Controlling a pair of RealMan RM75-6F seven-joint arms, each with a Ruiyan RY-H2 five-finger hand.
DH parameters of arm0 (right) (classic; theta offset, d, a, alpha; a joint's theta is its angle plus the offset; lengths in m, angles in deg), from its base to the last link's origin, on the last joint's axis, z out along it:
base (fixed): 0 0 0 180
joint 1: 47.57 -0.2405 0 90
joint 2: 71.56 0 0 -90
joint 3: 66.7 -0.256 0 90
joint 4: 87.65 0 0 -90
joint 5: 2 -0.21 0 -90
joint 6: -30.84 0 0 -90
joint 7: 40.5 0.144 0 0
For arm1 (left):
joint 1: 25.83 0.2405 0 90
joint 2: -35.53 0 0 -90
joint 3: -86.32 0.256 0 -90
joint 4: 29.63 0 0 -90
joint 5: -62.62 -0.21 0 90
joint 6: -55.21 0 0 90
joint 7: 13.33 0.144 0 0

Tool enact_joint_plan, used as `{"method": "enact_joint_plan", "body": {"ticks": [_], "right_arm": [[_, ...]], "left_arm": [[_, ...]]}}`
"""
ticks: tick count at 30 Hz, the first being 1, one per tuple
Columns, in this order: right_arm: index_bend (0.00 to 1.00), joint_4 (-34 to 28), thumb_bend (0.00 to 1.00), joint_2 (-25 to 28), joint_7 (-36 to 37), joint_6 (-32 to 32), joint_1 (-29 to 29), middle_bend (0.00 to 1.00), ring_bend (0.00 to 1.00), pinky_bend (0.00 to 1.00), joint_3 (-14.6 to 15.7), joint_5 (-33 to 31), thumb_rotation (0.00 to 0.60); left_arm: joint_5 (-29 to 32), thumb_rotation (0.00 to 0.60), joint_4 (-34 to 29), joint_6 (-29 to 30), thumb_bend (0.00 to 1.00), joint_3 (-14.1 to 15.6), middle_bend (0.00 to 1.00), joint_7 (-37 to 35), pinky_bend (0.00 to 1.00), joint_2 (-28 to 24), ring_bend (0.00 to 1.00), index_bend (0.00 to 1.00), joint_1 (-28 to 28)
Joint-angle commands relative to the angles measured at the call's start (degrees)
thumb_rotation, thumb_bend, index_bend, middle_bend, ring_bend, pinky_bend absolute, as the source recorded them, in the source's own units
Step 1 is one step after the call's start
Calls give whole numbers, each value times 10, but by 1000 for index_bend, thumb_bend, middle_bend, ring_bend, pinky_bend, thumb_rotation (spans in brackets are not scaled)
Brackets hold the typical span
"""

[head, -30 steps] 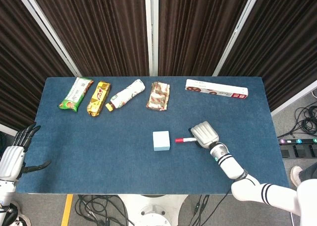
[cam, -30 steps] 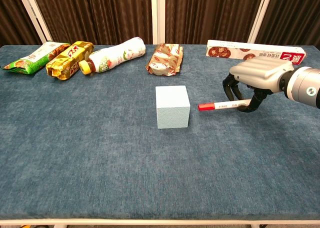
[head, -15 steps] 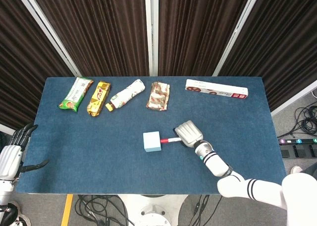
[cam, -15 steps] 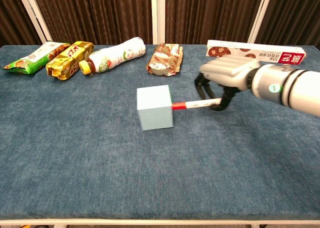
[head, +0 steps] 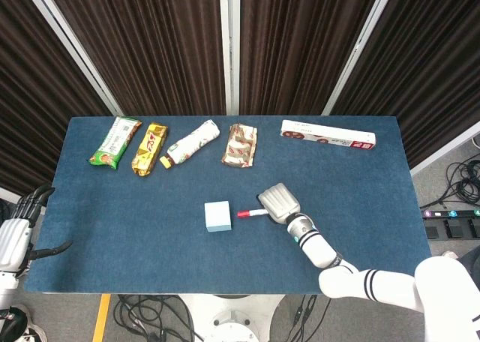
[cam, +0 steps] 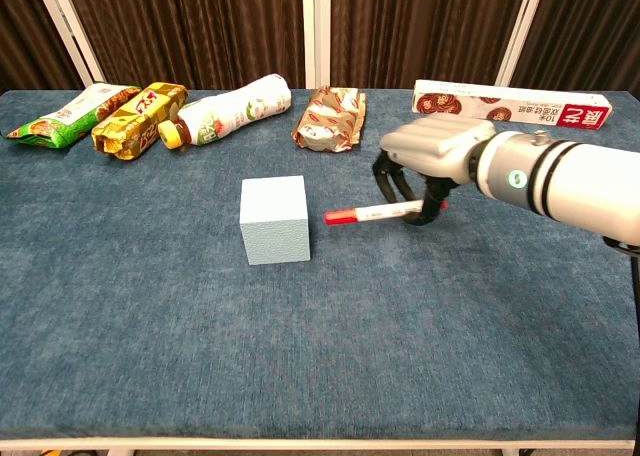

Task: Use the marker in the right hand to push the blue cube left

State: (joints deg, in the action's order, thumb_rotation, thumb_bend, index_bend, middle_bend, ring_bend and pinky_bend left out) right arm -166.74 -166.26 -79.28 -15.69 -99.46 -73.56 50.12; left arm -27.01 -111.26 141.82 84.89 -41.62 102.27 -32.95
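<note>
Chest view: right hand (cam: pixel 432 154) gripping marker (cam: pixel 372 213), tip just short of blue cube (cam: pixel 274 219), mid-table.

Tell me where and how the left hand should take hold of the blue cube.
Grip the blue cube across its two flat upright side faces, coming down from above. It sits square on the table with open cloth on every side, so fingers likely fit down both sides. The marker in the right hand points at its right face with a small gap, so the near and far faces seem freer.
</note>
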Motion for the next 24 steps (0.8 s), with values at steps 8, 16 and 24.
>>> {"method": "enact_joint_plan", "body": {"ticks": [8, 16, 24], "right_arm": [[656, 2, 275, -6, 7, -4, 1, 645, 1000, 1000, 11, -6, 600], [656, 7, 276, -36, -7, 12, -44, 645, 1000, 1000, -22, -35, 600], [657, 20, 276, -76, -45, 19, -99, 646, 1000, 1000, -45, -96, 600]], "left_arm": [[1, 600, 0, 0, 46, -1, 19, 0, 0, -1, 0, 113, 1], [5, 600, 3, 0, 46, -2, 19, -5, 0, -1, 0, 113, 2], [9, 600, 7, 3, 47, -4, 19, -13, 0, -2, 0, 112, 6]]}}
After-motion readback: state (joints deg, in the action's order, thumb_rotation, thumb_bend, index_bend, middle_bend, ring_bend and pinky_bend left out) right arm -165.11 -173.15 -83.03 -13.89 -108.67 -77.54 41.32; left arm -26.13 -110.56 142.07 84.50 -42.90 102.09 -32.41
